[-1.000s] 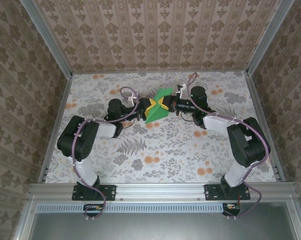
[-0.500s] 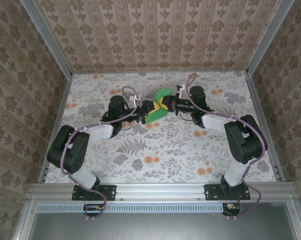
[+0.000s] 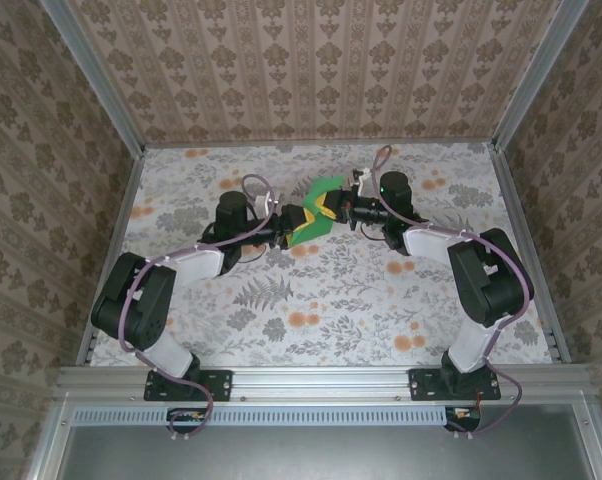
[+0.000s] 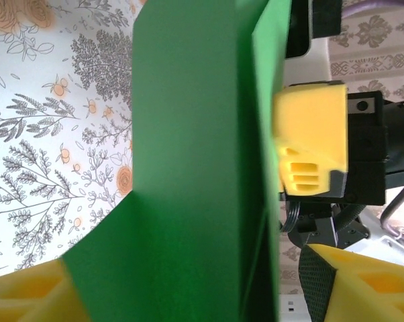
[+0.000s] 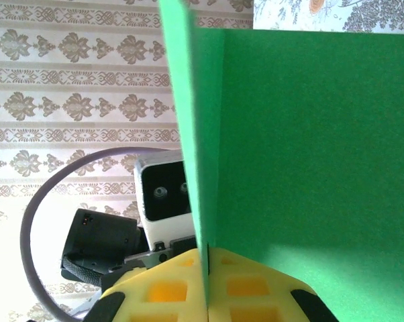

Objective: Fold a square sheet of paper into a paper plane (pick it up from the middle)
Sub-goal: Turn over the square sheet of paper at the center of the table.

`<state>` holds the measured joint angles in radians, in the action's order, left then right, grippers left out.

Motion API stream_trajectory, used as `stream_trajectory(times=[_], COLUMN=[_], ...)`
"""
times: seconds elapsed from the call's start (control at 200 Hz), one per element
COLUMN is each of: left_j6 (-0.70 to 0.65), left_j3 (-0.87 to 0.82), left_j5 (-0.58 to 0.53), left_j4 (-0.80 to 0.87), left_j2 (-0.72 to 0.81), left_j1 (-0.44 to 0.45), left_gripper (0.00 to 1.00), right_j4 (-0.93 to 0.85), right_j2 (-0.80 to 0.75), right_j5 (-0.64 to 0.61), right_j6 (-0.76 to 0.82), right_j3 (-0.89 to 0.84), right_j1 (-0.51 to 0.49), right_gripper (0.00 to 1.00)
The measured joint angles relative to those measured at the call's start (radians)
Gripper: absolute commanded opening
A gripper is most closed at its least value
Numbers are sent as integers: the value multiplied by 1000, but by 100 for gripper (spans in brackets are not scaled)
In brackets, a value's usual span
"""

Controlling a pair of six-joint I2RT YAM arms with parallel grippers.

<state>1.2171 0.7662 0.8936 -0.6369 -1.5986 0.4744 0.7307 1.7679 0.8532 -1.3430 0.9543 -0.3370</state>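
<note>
Two robot arms meet tip to tip over the far middle of a flower-patterned bench [image 3: 331, 290], with a green sheet of paper [image 3: 326, 188] caught between them. The sheet is already creased into angled panels.

The right fingers [image 5: 242, 288] are clenched tight on the sheet. In the right wrist view, a fold runs straight down into the seam between their yellow pads. The paper rises from them as one broad flat panel, with a second panel edge-on to its left.

The left fingers [image 4: 27, 295] stand well apart, one at each lower corner of the left wrist view, and the sheet spreads across the gap between them. Whether their pads touch the paper cannot be told. From that side, one yellow pad of the right arm lies against the paper's right-hand edge.

From above, the sheet sits between the two grippers, at their fingertips. Whether its lower edge rests on the bench cannot be told.
</note>
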Motion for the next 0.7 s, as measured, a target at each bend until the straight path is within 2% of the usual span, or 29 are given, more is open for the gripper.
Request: stream_trajectory(times=[0.065,0.17,0.28,0.39,0.495,0.57,0.7], left_j6=[2,1,-2,-14,-32,-61,-211], left_j3=[0,0,0,0,0,2,42], left_j5=[0,0,0,1,0,0,-39], left_j4=[-5,-8,-5,1,21,63,309], left_j2=[1,1,1,1,1,5,37], left_j1=[0,0,0,0,-5,-6,-23], left_gripper=[57,49,37,25,15,11,10], right_j4=[0,0,-2,-5,-27,-82,-266], right_j2=[6,21,31,32,31,25,-37], right_j5=[8,20,24,32,39,39,2], right_j6=[0,0,0,3,14,46,169], right_j3=[0,0,0,0,0,0,-1], right_j1=[0,0,0,1,5,17,57], right_gripper=[7,7,8,13,23,35,52])
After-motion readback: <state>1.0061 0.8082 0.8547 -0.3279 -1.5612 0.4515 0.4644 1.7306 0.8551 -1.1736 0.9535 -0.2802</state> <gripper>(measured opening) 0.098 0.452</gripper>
